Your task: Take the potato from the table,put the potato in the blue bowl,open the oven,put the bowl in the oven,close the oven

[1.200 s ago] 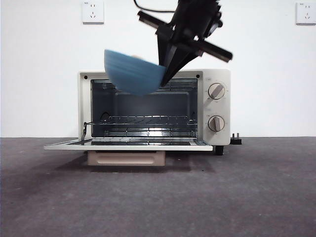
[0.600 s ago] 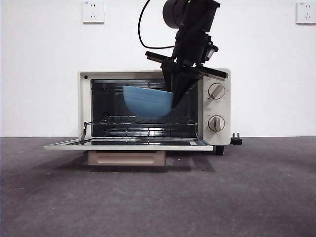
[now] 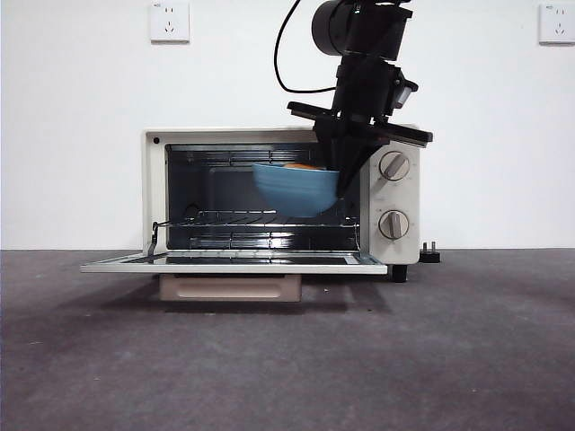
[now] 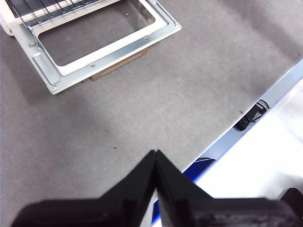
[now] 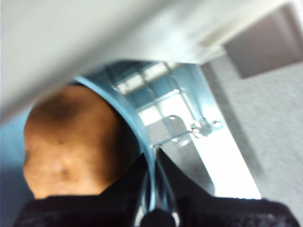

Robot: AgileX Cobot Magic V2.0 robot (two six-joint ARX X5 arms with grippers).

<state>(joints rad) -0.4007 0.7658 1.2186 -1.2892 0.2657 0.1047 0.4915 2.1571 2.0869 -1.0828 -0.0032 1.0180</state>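
The cream oven point(image 3: 400, 193) stands with its door point(image 3: 234, 266) dropped flat. My right gripper point(image 3: 340, 184) comes down from above, shut on the right rim of the blue bowl point(image 3: 295, 190), which hangs level in the oven's mouth just above the wire rack point(image 3: 243, 218). The orange-brown potato point(image 5: 71, 142) lies inside the bowl point(image 5: 124, 113); only its top point(image 3: 304, 166) peeks over the rim in the front view. The right gripper point(image 5: 154, 153) pinches the rim between its jaws. My left gripper point(image 4: 155, 158) is shut, empty, over bare table point(image 4: 142, 109) in front of the door point(image 4: 57, 78).
Two round knobs point(image 3: 393, 166) sit on the oven's right panel, close beside the arm. A beige handle point(image 3: 229, 287) hangs under the open door. A black plug point(image 3: 430, 253) lies right of the oven. The table's edge point(image 4: 265, 94) runs near the left gripper.
The right gripper has carried the bowl down and to the right, from tilted above the oven's top to level inside its opening, just above the rack.
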